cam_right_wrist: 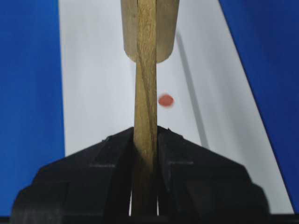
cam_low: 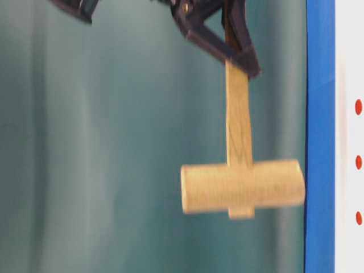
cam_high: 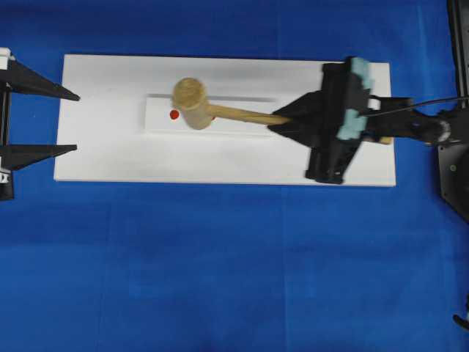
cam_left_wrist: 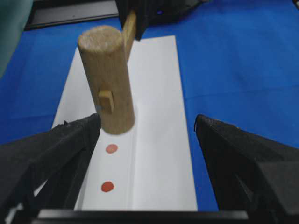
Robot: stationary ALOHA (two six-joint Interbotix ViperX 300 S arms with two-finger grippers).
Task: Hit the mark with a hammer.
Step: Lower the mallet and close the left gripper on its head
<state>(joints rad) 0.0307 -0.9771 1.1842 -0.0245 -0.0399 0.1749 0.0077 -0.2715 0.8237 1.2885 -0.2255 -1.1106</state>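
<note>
The right tool (cam_high: 282, 119) is clenched on the thin flat handle of the light-wood hammer with a thick cylindrical head (cam_high: 192, 103); its black fingers (cam_right_wrist: 184, 163) press the handle from both sides, and the head juts out ahead of them, above the raised white rectangular block (cam_high: 157, 121) that lies on the flat white board (cam_high: 102, 147) on the blue-covered desk (cam_high: 220, 257); the right arm reaches in from the right edge, its wrist rolled so the tool lies skewed across the board; the left tool (cam_high: 73, 121) stands released, jaws spread wide, at the board's left end, well apart from the hammer; overhead, one red round mark (cam_high: 174, 114) shows just beyond the head; the left wrist view shows two red marks below the head and the handle's end poking through it; the table-level view shows three marks in a row.
</note>
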